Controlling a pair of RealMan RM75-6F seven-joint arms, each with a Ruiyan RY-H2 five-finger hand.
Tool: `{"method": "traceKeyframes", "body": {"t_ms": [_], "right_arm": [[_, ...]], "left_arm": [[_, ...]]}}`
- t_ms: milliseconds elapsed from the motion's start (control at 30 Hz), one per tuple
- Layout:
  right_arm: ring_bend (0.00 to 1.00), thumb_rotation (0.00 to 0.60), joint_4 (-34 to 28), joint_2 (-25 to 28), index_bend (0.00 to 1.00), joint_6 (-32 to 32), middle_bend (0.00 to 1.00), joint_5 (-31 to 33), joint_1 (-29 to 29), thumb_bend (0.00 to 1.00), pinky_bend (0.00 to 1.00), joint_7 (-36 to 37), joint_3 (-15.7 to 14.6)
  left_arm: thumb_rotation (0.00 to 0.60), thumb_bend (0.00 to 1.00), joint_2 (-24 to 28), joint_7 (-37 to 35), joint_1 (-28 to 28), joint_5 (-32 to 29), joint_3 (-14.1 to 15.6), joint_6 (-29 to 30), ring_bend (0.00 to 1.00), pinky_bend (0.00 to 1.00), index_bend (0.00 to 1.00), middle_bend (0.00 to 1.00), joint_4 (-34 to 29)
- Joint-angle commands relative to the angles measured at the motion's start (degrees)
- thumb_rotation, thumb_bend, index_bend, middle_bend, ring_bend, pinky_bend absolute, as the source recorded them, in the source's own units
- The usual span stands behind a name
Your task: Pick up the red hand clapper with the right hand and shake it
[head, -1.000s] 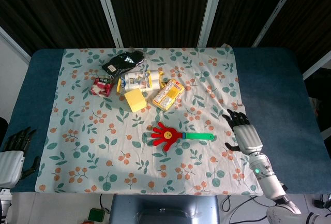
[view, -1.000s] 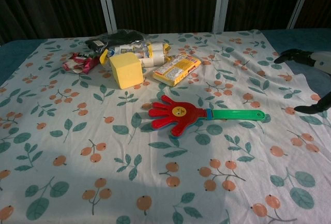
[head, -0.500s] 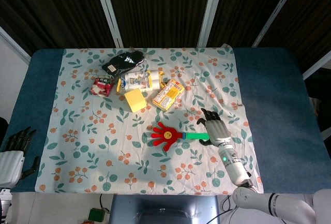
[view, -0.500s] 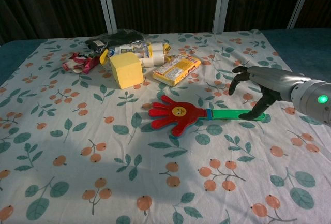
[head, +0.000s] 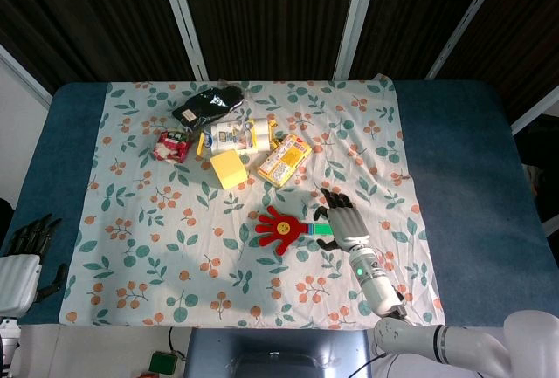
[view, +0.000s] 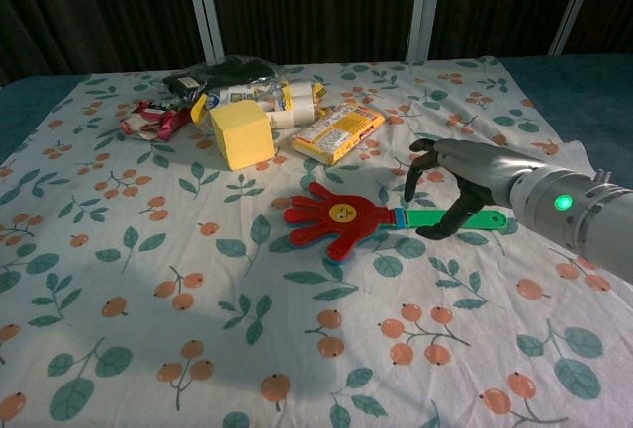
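The red hand clapper (head: pixel 279 229) (view: pixel 336 216) lies flat on the flowered cloth, its red palm to the left and its green handle (view: pixel 440 217) pointing right. My right hand (head: pixel 342 219) (view: pixel 463 177) hovers over the green handle with its fingers spread and curved down; the thumb (view: pixel 440 225) reaches the handle's near side. Nothing is gripped. My left hand (head: pixel 24 256) rests open over the table's left end, seen only in the head view.
A yellow cube (head: pixel 227 169) (view: pixel 240 134), a yellow snack box (head: pixel 285 159) (view: pixel 338 132), a white and yellow packet (head: pixel 234 136), a red wrapper (head: pixel 172 146) and a black pouch (head: pixel 208 104) cluster behind the clapper. The blue table (head: pixel 454 160) shows beyond the cloth.
My right hand has moved leftward from the cloth's right edge to above the clapper's green handle. The clapper and left hand have not moved.
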Motion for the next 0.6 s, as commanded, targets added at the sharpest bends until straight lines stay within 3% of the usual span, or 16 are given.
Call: {"method": "traceKeyframes", "body": {"t_ms": [33,600], "right_arm": [[0.00,0.600,0.6,-0.6,0.53,0.7,0.02,0.2,0.3,0.37,0.00,-0.3,-0.4],[0.00,0.600,3.7,-2.3,0.57,1.6,0.05,0.4,0.9,0.39,0.00,1.1,-1.0]], "left_arm": [[0.600,0.45,0.0,0.0,0.0,0.0,0.0,0.0,0.00,0.10,0.00,0.02,0.0],[0.600,0.45,0.0,0.0,0.0,0.0,0.0,0.0,0.00,0.10,0.00,0.02,0.0]]}}
